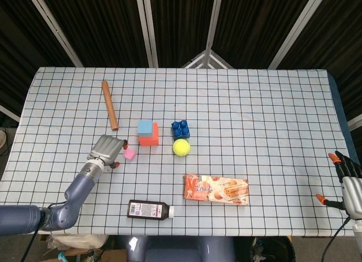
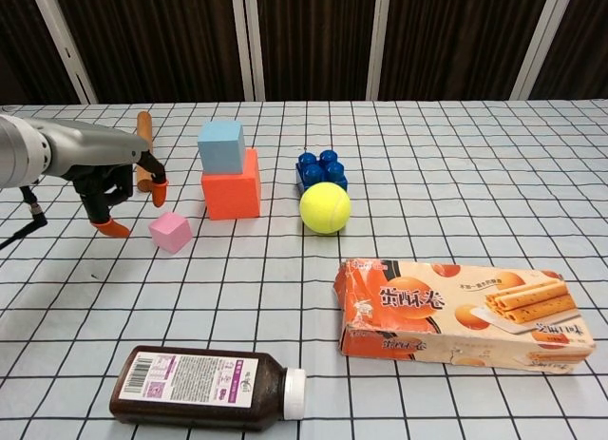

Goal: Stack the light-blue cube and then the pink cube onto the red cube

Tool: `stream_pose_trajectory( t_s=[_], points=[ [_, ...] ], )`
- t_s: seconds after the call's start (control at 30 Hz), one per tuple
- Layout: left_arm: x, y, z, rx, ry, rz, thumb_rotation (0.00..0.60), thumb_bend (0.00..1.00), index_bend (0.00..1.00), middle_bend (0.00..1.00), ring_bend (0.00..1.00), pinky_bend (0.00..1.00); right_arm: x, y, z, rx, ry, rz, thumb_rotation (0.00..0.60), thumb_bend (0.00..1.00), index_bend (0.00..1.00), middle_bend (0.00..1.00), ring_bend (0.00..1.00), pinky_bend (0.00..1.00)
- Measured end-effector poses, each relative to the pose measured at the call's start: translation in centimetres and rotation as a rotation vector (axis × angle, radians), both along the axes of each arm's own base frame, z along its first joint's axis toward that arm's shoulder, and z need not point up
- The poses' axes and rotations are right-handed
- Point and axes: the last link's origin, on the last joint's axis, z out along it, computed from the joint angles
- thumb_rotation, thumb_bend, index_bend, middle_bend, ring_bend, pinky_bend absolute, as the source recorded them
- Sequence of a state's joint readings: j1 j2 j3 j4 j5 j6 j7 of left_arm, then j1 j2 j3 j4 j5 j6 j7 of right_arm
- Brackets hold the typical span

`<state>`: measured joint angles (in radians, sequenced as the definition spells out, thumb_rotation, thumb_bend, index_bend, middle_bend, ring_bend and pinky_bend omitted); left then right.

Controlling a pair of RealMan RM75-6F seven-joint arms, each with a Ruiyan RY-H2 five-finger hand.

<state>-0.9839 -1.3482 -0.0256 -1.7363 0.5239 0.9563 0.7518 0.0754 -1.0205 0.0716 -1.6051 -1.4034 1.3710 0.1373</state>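
Light-blue cube (image 2: 220, 146) stacked on red cube (image 2: 231, 192); left hand (image 2: 112, 186) spread, empty, beside pink cube (image 2: 170, 232).

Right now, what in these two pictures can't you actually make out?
- Right hand: the head view shows it at the right edge, partly cut off; the chest view misses it entirely.
- Left hand: neither view settles whether its fingertips touch the pink cube.
- Brown bottle: label print too small to read.
- Blue toy block: the tennis ball hides its front in the chest view.
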Motion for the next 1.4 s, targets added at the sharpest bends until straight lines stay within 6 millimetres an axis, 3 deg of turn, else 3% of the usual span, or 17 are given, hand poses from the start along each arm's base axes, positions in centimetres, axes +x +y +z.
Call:
stream_pose_trajectory(
  t_s=[1.4],
  points=[
    [0.0,2.4,-1.2,-0.082,0.003,-0.092,0.600,0.31,0.38,0.81,0.78,0.95,-0.2,-0.4,-0.4,0.011,0.012,-0.036,0.600,0.13,0.00,0.01,0.03,0.10]
  ],
)
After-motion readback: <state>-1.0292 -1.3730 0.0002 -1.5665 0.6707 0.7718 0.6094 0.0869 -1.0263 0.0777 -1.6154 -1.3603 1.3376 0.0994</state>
